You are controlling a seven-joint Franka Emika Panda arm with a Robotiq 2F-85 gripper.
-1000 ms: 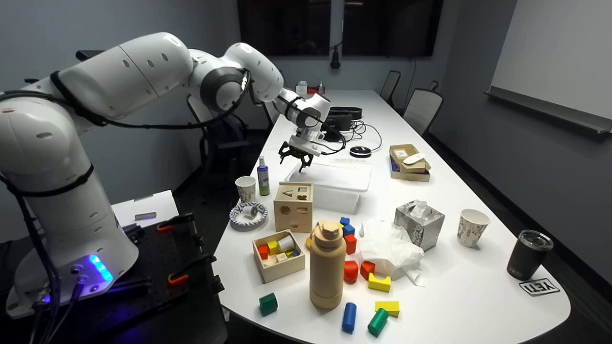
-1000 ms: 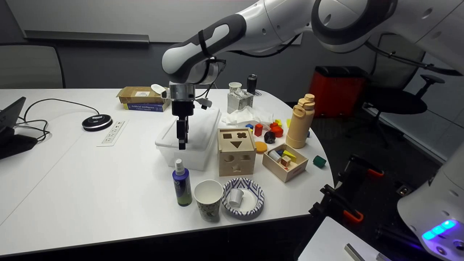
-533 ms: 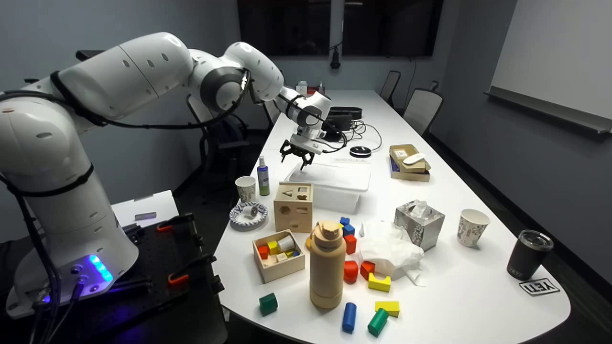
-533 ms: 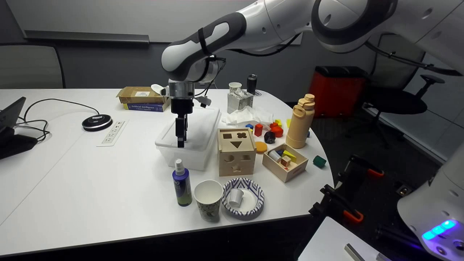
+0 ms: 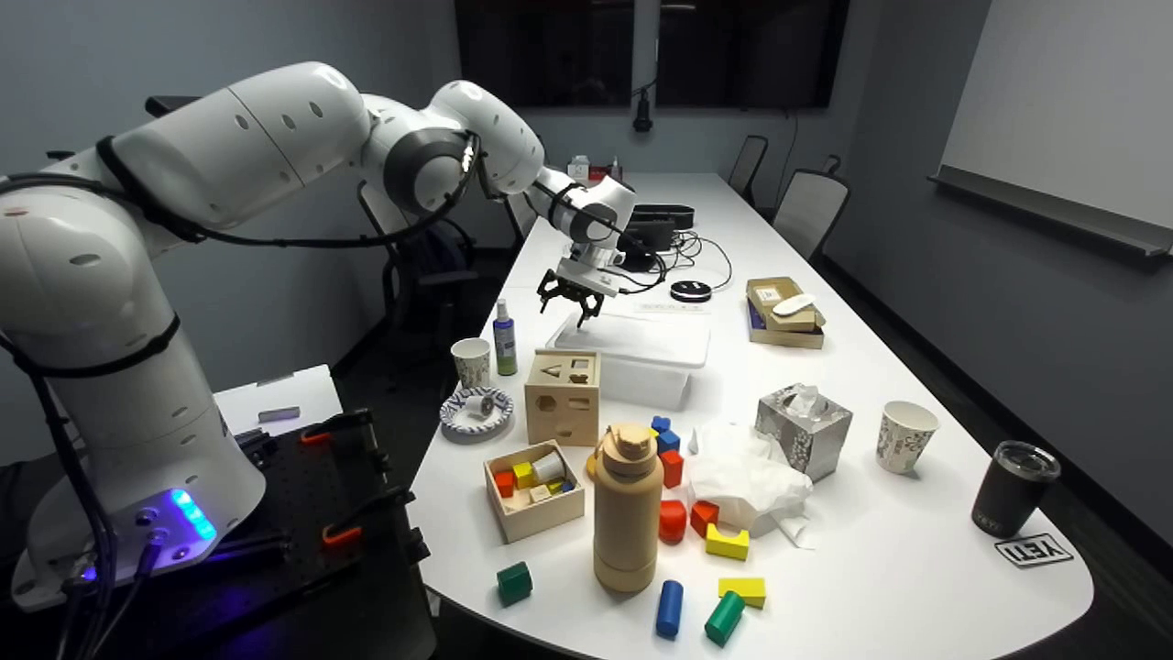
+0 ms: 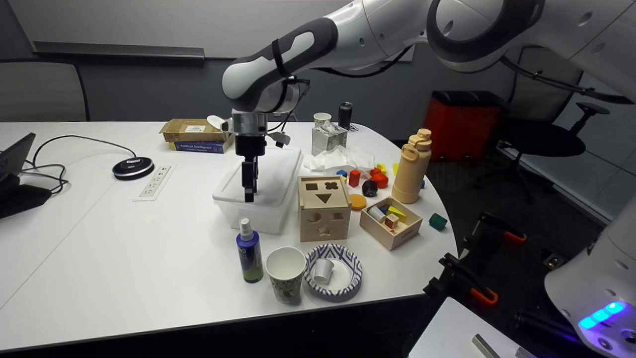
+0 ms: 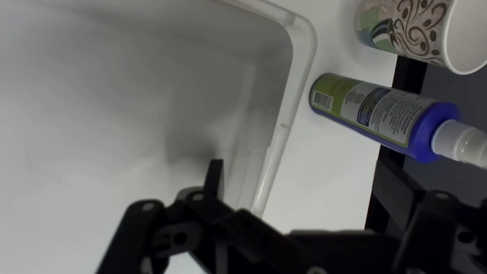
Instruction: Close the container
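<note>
The container (image 5: 641, 385) is a low, translucent white box with a flat white lid (image 5: 646, 337) lying across its top. In an exterior view the container (image 6: 251, 218) and lid (image 6: 276, 171) stand beside the wooden shape cube. I cannot tell whether the lid is fully pressed down. My gripper (image 5: 561, 318) is wide open and empty at the lid's end; it also shows edge-on there (image 6: 249, 198). In the wrist view the gripper (image 7: 300, 165) has one finger over the lid (image 7: 152, 95), inside its rim, and the other beyond it, past the table edge. Fingertip contact is unclear.
A spray bottle (image 6: 250, 256), paper cup (image 6: 285, 273) and patterned bowl (image 6: 334, 271) stand close to the container. The wooden shape cube (image 6: 324, 214) is right beside it. A block box (image 6: 391, 226), tan bottle (image 6: 413, 169) and tissue box (image 6: 329, 138) are farther along.
My gripper has stayed almost still over the lid since one second ago. The container and lid look unchanged.
</note>
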